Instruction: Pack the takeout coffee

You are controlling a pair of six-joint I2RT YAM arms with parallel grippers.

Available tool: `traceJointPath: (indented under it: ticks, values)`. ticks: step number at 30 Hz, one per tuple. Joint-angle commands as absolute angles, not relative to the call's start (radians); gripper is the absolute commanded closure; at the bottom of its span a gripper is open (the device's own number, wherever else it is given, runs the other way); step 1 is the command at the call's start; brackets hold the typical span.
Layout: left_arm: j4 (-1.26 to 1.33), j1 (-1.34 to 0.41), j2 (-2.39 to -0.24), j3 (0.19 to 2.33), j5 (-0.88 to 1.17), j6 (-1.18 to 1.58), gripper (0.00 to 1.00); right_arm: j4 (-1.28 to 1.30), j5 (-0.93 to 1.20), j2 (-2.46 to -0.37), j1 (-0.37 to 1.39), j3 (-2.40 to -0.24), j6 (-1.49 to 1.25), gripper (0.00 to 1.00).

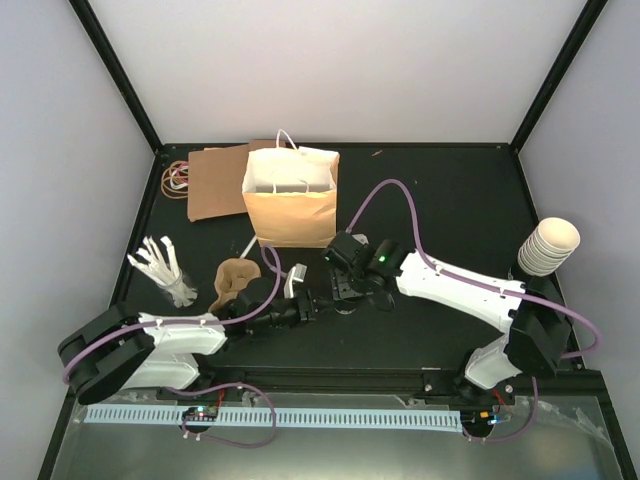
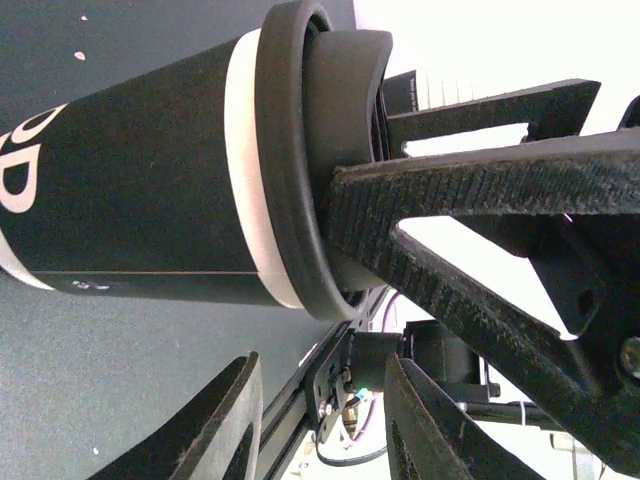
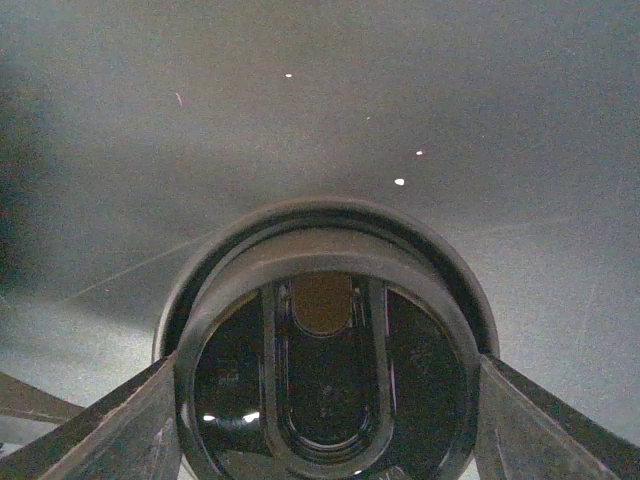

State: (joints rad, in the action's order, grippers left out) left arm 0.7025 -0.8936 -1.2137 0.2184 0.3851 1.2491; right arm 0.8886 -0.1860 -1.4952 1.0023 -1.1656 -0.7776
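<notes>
right wrist: my right claw (image 3: 326,405) pinches the black-lidded coffee cup (image 3: 325,330), seen from above | left wrist alone: cup's dark side; my left claw (image 2: 320,420) spread, empty, beside it | top: cup mostly hidden under right claw, middle of counter (image 1: 450,200), near side of paper bag (image 1: 292,205)

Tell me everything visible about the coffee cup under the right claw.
The coffee cup is black paper with white lettering and a white band under its black plastic lid with raised rim and sip recess. It is upright mid-table; its base is out of view. The right claw grips the lid from above, fingers on opposite sides. The open left claw sits beside it, apart.
</notes>
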Motion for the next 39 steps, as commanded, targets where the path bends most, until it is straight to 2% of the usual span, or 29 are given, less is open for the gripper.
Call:
traceJointPath:
  ticks: [1, 10, 15, 27, 32, 35, 39]
  values:
    - [0.828, -0.902, -1.257, 0.219, 0.35, 1.279, 0.63, 0.948, -0.137, -1.542, 1.02, -1.178, -0.859, 0.34]
    - [0.951, -0.902, -1.383, 0.224, 0.348, 1.312, 0.65, 0.959, -0.124, -1.547, 1.023, -1.191, -0.851, 0.34]
    - [1.067, -0.902, -1.414, 0.215, 0.356, 1.313, 0.62, 0.95, -0.117, -1.548, 1.023, -1.183, -0.851, 0.34]
    - [1.08, -0.9, -1.429, 0.219, 0.317, 1.325, 0.6, 0.932, -0.101, -1.546, 1.023, -1.17, -0.851, 0.34]
    - [0.893, -0.899, -1.425, 0.251, 0.308, 1.329, 0.67, 0.934, -0.104, -1.546, 1.023, -1.173, -0.85, 0.34]
    - [0.809, -0.899, -1.412, 0.252, 0.278, 1.333, 0.78, 0.933, -0.104, -1.546, 1.023, -1.172, -0.85, 0.34]
    - [0.794, -0.899, -1.429, 0.243, 0.267, 1.345, 0.8, 0.929, -0.105, -1.553, 1.023, -1.175, -0.844, 0.35]
